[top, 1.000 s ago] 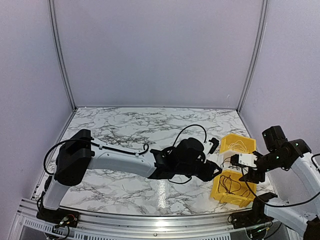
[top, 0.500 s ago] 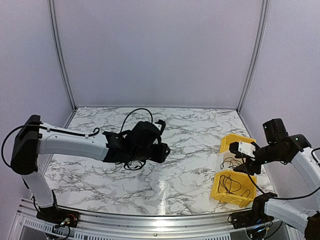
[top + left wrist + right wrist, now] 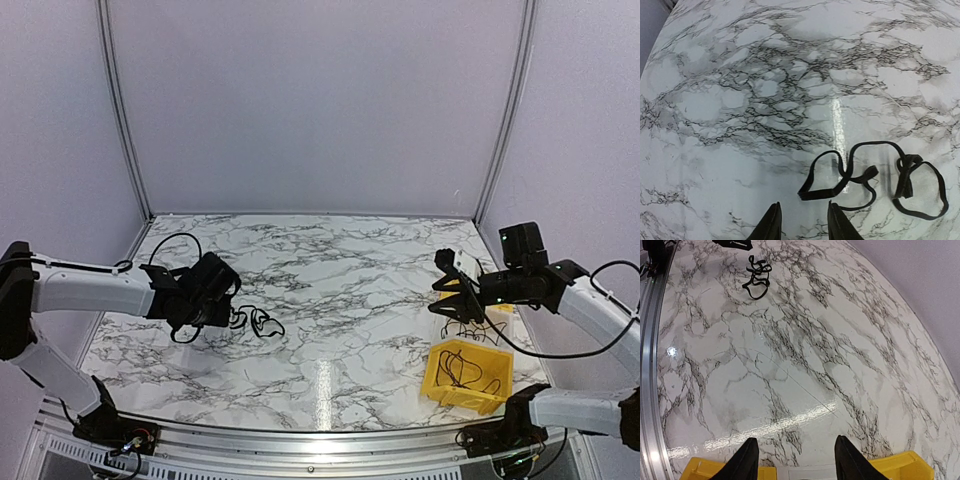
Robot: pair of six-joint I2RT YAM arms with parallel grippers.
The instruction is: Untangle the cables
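A black cable (image 3: pixel 870 175) lies in loose loops on the marble table (image 3: pixel 765 75), just ahead and right of my left gripper (image 3: pixel 802 222). That gripper is open with nothing between its fingers. In the top view the same cable (image 3: pixel 256 322) rests right of the left gripper (image 3: pixel 215 300). More thin black cables (image 3: pixel 463 370) sit tangled in the near yellow bin (image 3: pixel 440 385). My right gripper (image 3: pixel 446 284) hovers open and holds nothing beside the rear yellow bin (image 3: pixel 492 318). In the right wrist view the right gripper (image 3: pixel 799 457) stands above the bin rim (image 3: pixel 905 465), with the black cable (image 3: pixel 757 277) far off.
The two yellow bins stand at the table's right front. Metal rails (image 3: pixel 300 445) run along the near edge, and grey walls close in the back and sides. A fine hair-like wire (image 3: pixel 790 380) lies on the marble in front of the right gripper.
My left arm swung from the bins across to the table's left, and a black cable now lies loose there. My right gripper rose and shifted left over the rear bin.
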